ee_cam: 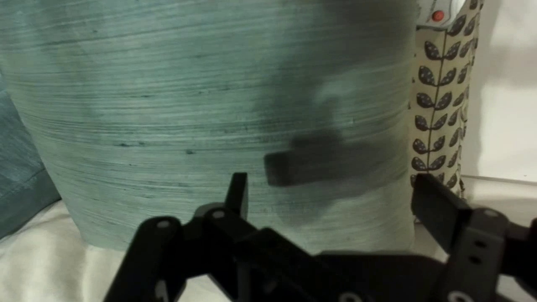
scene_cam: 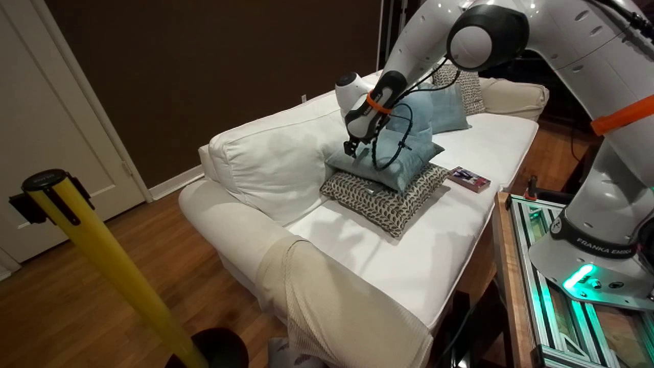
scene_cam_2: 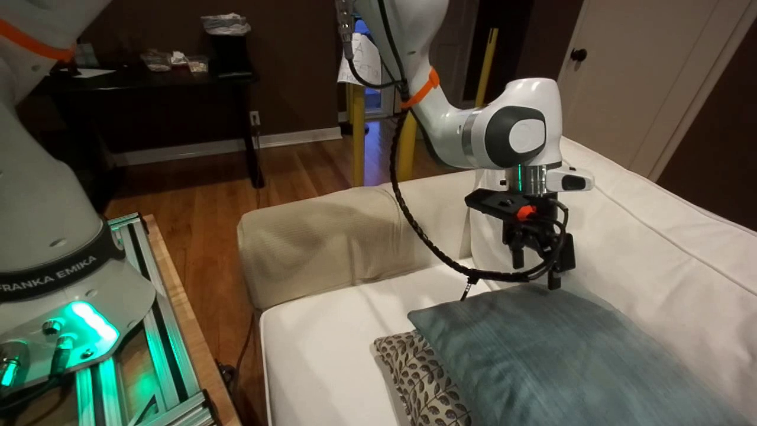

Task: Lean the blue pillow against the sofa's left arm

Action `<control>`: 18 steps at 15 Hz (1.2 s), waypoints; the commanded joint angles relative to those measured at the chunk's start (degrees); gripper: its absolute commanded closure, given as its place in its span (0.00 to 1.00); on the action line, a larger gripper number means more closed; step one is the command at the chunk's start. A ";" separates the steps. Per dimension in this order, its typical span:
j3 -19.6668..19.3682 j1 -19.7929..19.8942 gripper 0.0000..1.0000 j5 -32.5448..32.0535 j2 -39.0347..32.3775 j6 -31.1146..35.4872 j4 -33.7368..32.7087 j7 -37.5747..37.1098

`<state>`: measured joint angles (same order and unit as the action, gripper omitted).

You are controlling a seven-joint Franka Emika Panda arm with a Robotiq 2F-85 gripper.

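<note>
The patterned pillow [scene_cam: 388,207] lies flat on the seat [scene_cam: 352,260], and the blue pillow [scene_cam_2: 550,349] rests on top of it, so the lean is not yet made. The left arm [scene_cam: 225,220], judged to be the one nearest the patterned pillow, stands apart from it; a throw [scene_cam: 347,306] covers part of that arm.

The gripper [ee_cam: 330,180] hangs over the patterned pillow with its fingers spread, holding nothing: one is above the blue fabric, the other over the patterned border that shows on the side towards the arm. Whether a tip touches cloth, I cannot tell.

That second finger is the likeliest trouble. Sent too deep, it could drag the patterned pillow along; too shallow, it may catch only a fold, which could slip out midway. A small pale thing [ee_cam: 444,9] with a red dot, seemingly lying on the patterned pillow, could be tipped off by a jolt. The cable [scene_cam_2: 501,276] loops near the patterned pillow and might snag. Later, since the arm is low and rounded, a pillow set too upright would probably slump back towards the patterned one.
</note>
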<state>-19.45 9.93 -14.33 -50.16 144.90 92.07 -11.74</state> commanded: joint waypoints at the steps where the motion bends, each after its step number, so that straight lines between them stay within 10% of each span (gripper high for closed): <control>1: -2.90 -0.63 0.25 -0.66 -7.42 -2.47 -6.94 -2.16; 12: -3.83 -1.45 0.98 -0.71 -10.04 -11.01 -12.25 -3.55; 18: -2.95 -1.46 0.99 -0.19 -7.03 -10.44 -10.44 -3.08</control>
<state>-22.74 8.56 -14.33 -58.82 135.02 80.37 -14.25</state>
